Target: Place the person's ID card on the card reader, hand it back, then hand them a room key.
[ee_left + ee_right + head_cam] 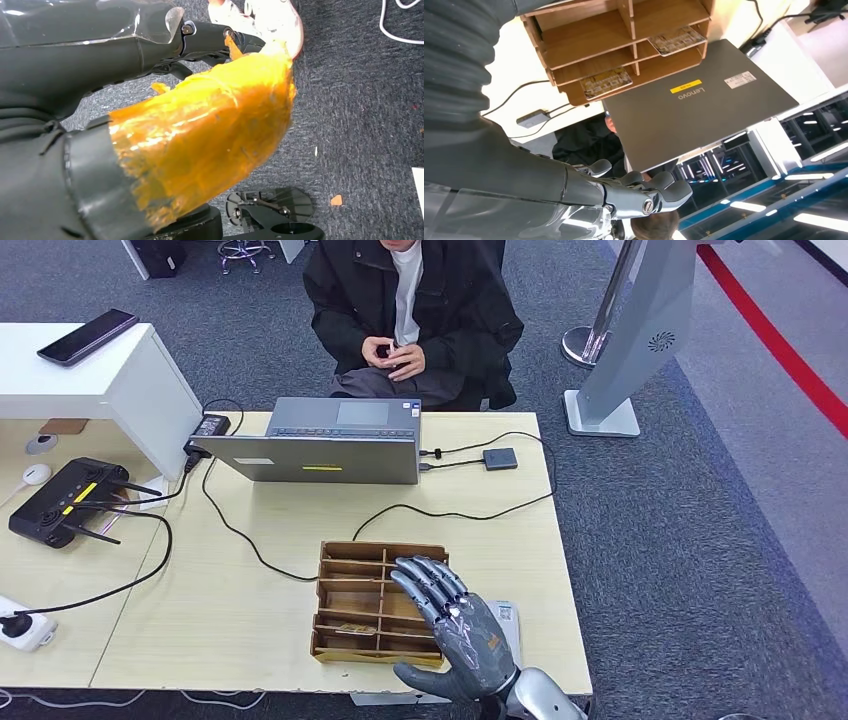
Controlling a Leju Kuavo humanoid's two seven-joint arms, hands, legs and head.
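We see the right hand (452,625) hovering over the near right corner of the wooden card tray (345,640), palm down, fingers spread and empty. We judge it waits there because the tray's slots hold the cards (605,81) it must hand over later; two patterned cards lie in separate compartments in the right wrist view. We cannot say which is a room key.

The left hand (150,130) appears in its wrist view against dark carpet, wrapped in yellow film. We cannot tell how its fingers lie.

The ID card: the seated person (410,310) beyond the tray holds both hands together at the lap around something small; we cannot confirm it is the card. The card reader is probably the small dark box (499,458) just past the tray, cabled to the laptop (330,445).

Obstacles: the laptop stands between tray and person, and a black cable (450,510) crosses the desk (250,580) between tray and reader, so any reach forward must clear both.
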